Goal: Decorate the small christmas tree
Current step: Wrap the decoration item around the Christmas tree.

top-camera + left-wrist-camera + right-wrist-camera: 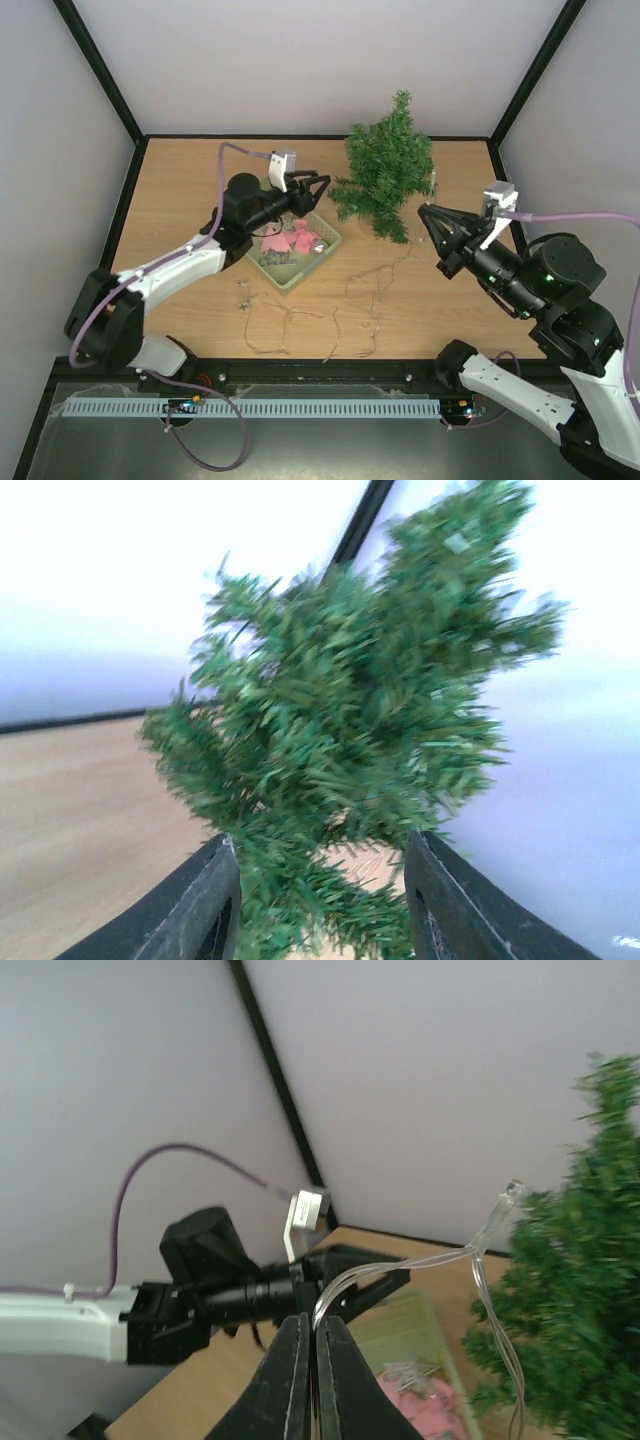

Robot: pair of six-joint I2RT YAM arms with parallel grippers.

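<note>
From above, the small christmas tree (385, 170) stands upright at the far side of the counter (180, 200), right of centre. The left jaws, spread and empty, point at its lower branches from above the pale green basket (285, 283). The right jaws sit just beside its right flank, and a light string (330, 325) appears to trail from there across the counter in loose loops. In the left wrist view the tree (350, 750) fills the space ahead of the two parted fingers (200, 910), close but apparently not touched. In the right wrist view the jaws are pinched on the clear light string (400, 1265), its tip bulb free in the air, with the tree (580, 1300) just to the right. The risk, as I judge it, is the thin wire slipping from the pinch, or catching on a branch and tugging the tree over. The left jaws could also nudge it.
</note>
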